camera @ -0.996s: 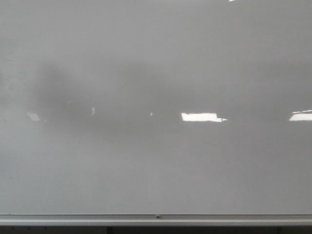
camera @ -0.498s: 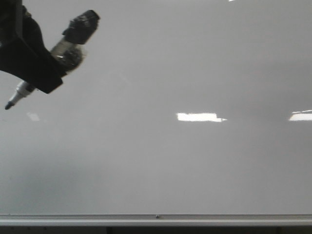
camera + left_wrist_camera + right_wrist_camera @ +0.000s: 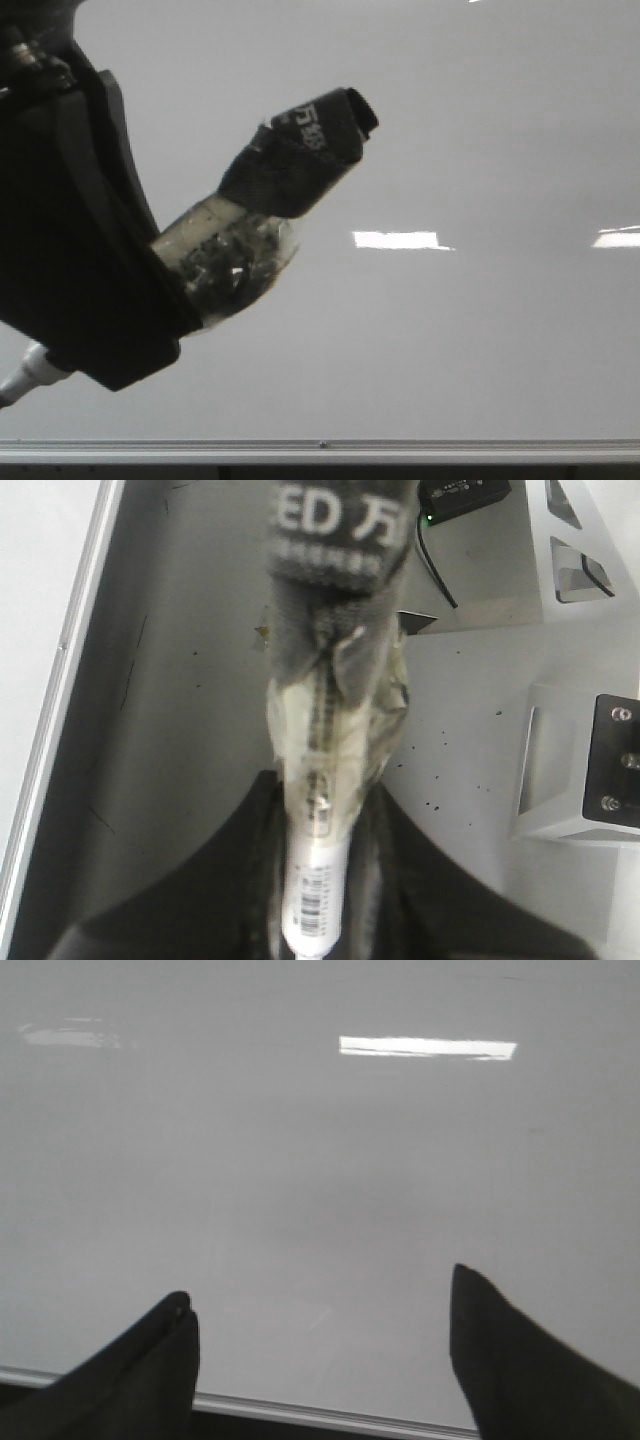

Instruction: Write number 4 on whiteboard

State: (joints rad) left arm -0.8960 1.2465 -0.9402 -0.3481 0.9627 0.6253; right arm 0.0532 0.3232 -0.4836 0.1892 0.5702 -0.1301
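The whiteboard [image 3: 480, 330] fills the front view, pale grey and glossy, with a silver edge strip [image 3: 400, 447] along its bottom. No marker lines of the number 4 show on it. My left gripper [image 3: 120, 310] looms large at the left, shut on a marker [image 3: 240, 240] wrapped in clear tape with a black sleeve at its rear end; its white front end pokes out at the lower left. In the left wrist view the marker [image 3: 325, 810] runs between the black fingers. My right gripper [image 3: 320, 1330] is open and empty, facing the whiteboard [image 3: 320, 1160] near its edge strip.
Bright light reflections [image 3: 397, 240] lie on the board. The left wrist view shows a silver board edge [image 3: 60, 680], a grey speckled surface [image 3: 470, 710], a black device with a cable [image 3: 460, 495] and white brackets [image 3: 560, 770].
My left gripper with the marker came into view from the upper left and moved down and closer to the camera, now covering much of the left side. The board shows no new lines.
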